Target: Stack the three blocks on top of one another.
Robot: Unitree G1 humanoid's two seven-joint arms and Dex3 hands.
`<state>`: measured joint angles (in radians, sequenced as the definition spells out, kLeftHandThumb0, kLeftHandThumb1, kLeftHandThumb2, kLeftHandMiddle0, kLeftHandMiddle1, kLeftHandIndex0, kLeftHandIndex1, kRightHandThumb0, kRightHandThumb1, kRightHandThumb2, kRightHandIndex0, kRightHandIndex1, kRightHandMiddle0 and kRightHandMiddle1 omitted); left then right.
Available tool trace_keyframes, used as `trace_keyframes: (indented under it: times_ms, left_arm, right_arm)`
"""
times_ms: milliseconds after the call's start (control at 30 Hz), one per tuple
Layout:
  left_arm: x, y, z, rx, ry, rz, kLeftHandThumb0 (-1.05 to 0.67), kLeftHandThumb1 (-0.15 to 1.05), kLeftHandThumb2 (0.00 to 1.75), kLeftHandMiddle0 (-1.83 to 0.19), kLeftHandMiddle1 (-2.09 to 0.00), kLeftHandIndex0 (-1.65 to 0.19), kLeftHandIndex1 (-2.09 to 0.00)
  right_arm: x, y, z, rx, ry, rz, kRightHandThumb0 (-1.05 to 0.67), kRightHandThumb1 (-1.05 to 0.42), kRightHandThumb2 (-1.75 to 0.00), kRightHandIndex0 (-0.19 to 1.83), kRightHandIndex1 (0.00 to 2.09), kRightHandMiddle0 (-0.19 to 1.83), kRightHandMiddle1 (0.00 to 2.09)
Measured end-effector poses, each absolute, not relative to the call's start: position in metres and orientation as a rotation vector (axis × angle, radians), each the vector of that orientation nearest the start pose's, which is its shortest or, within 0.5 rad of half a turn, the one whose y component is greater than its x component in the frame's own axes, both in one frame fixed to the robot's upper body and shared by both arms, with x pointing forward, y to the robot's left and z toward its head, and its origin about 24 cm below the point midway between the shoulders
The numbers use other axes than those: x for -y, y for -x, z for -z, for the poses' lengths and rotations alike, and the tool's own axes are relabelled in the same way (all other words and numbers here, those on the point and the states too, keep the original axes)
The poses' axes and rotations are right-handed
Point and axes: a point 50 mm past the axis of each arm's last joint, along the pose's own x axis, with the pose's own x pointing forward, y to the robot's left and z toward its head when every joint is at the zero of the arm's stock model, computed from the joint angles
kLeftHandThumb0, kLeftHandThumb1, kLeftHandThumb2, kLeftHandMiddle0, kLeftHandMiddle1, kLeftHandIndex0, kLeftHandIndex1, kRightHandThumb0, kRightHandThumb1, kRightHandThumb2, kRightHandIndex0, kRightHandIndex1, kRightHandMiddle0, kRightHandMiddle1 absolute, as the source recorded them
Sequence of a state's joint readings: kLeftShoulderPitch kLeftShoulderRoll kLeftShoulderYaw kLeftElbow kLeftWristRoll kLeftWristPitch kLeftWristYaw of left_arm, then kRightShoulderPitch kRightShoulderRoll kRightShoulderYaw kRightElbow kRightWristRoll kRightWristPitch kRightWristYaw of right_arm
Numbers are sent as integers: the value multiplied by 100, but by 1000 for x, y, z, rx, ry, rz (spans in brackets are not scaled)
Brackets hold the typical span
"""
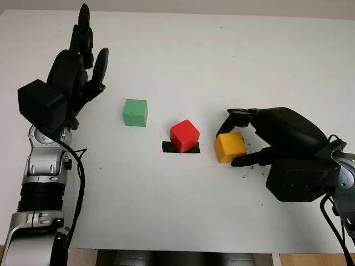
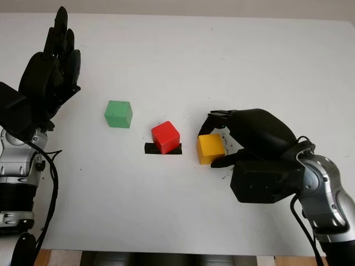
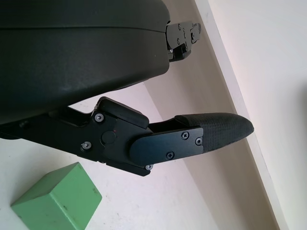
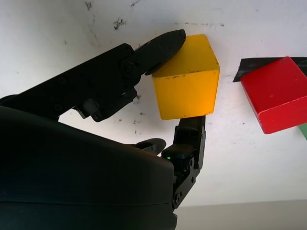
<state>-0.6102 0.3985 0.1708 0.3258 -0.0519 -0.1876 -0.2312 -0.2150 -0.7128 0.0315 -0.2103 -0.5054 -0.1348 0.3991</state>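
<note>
Right hand (image 1: 244, 141) fingers pinch yellow block (image 1: 229, 147) — both sides touching.

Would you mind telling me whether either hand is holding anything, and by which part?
The right hand pinches the yellow wooden cube by two opposite side faces, on the white table. The left hand is open, holding nothing.

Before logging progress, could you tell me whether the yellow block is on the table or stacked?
On the table: yellow block sits beside the red block, right hand gripping it.

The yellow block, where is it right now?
The yellow block sits on the white table toward the robot's right, beside the red block, with the right hand closed around it.
</note>
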Motion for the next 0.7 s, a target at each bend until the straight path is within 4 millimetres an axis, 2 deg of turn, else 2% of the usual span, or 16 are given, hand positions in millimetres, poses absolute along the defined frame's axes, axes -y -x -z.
trace_keyframes:
  times_ms: [167,300,467,700]
  left_arm:
    - [-224,-344,-194,476,-329,92,-84,105,60,19,-2,19,0]
    - [-223,-344,-194,476,-325,97,-84,105,57,19,-2,19,0]
    - [-224,-344,-194,473,-323,96,-84,105,55,19,-1,19,0]
    - [-224,-344,-194,473,-323,97,-82,105,53,19,-4,19,-2]
  right_arm:
    - [202,-274,-166,346,1309,-396,-34,-85,-6,46,9,53,131]
    - [203,-275,-170,371,1288,-380,-33,-87,-6,47,9,50,135]
    - [205,-277,-176,386,1174,-358,-31,-90,-6,46,8,43,142]
    - [205,-294,-204,399,1042,-392,-38,-91,-6,44,7,50,140]
